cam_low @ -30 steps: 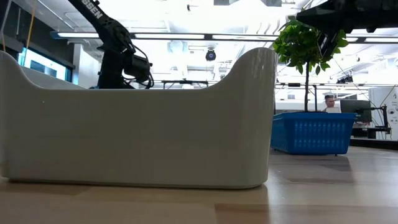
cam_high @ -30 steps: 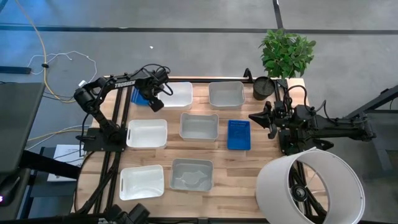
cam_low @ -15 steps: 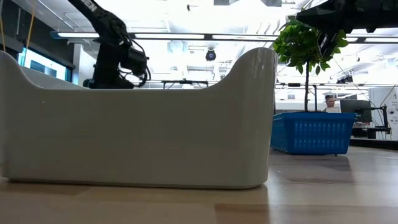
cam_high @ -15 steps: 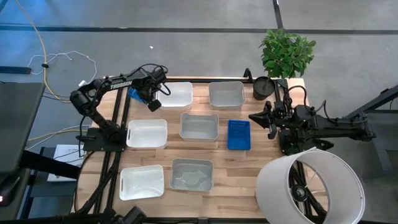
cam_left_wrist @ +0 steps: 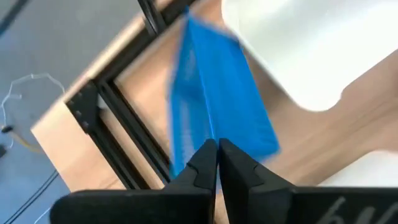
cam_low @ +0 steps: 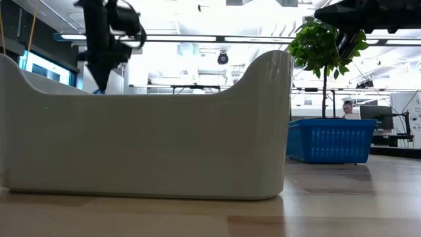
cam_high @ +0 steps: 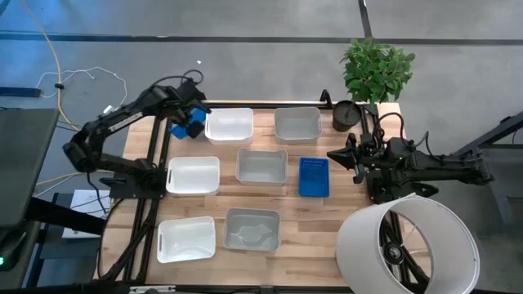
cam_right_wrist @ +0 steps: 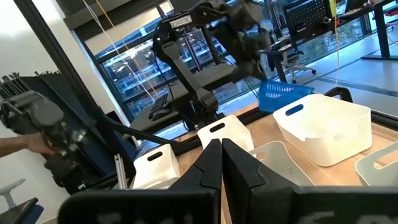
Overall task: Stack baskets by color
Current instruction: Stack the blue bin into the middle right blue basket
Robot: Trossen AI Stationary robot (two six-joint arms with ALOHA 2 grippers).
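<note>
Several baskets lie on the wooden table: white ones [cam_high: 229, 125] [cam_high: 194, 175] [cam_high: 186, 238], grey ones [cam_high: 297, 123] [cam_high: 261, 166] [cam_high: 252, 228], and a blue basket [cam_high: 314, 176] at centre right. Another blue basket [cam_high: 180, 128] hangs over the far left corner, with my left gripper [cam_high: 193, 122] shut on it. My right gripper [cam_high: 333, 153] stays shut and level above the table's right side, touching nothing. The low view is mostly filled by a grey basket [cam_low: 145, 131]. My left gripper pinches the blue basket by an edge at its near end [cam_left_wrist: 211, 134] between its two fingers, which slant steeply down from above. The basket is lifted off the table and hangs tilted, stretching away below the fingertips [cam_left_wrist: 205, 163]. The picture is blurred, so I cannot make out more.
A large white lampshade [cam_high: 407, 245] stands at the near right corner. A potted plant [cam_high: 376, 69] and a small black pot [cam_high: 346, 114] sit at the far right. Black frame rails [cam_high: 155, 196] run along the table's left side.
My left gripper has risen well above the table and drawn a little toward the left edge. The blue basket, which lay at the far left corner beside the white one, has come up with it and now hangs tilted.
</note>
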